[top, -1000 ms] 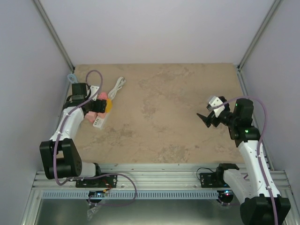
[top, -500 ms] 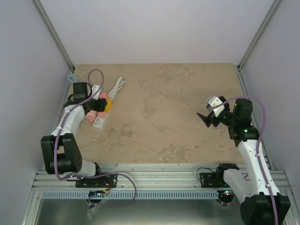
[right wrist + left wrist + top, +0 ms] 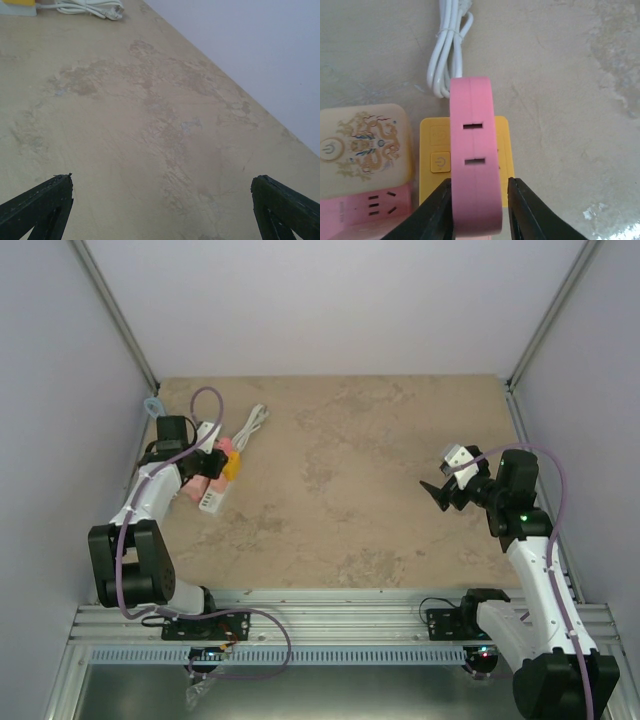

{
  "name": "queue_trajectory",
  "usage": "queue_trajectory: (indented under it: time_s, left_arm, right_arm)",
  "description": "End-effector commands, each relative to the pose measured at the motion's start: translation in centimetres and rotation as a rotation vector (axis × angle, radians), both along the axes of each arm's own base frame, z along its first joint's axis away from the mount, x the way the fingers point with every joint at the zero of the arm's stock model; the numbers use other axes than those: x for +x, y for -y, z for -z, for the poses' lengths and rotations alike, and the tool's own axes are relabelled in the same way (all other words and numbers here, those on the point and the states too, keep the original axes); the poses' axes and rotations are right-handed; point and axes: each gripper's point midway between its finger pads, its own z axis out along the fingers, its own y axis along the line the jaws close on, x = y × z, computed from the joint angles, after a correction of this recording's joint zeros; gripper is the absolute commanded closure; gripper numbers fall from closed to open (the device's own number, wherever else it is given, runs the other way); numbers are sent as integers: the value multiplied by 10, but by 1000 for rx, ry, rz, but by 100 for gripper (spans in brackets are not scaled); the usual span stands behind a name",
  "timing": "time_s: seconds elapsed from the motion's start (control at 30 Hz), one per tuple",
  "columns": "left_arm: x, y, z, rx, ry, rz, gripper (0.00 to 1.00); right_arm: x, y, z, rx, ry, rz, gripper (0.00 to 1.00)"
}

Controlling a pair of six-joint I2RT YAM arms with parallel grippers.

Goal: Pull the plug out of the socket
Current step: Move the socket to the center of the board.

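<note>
Plug (image 3: pixel 474 150), pink, appears still seated in the yellow socket (image 3: pixel 436 142) at the far left of the table (image 3: pixel 380 490). Left gripper (image 3: pixel 479 200) is closing on it; the pull is not yet made. Right gripper (image 3: pixel 160 179) hangs with jaws wide apart, well to the right.

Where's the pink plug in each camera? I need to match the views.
Top external: pink plug at far left, at the left claw.
Left wrist: the plug is at centre, upright between the claw's fingers, on the yellow socket.
Right wrist: not in it.
Shared landmark: white cable.
</note>
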Motion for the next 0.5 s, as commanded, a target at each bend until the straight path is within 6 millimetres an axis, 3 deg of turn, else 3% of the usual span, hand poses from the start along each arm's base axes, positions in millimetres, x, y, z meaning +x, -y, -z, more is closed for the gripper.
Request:
queue_trajectory:
  time_s: [0.0, 0.17, 0.47]
  left_arm:
    - [-6, 15, -10, -52, 16, 85, 71]
    - [-16, 26, -9, -89, 6, 151, 77]
    - [-36, 56, -11, -191, -33, 283, 78]
  right_arm:
    - [2, 0, 5, 3, -6, 6, 2]
    - [2, 0, 6, 1, -7, 9, 2]
    - [3, 1, 7, 0, -11, 13, 2]
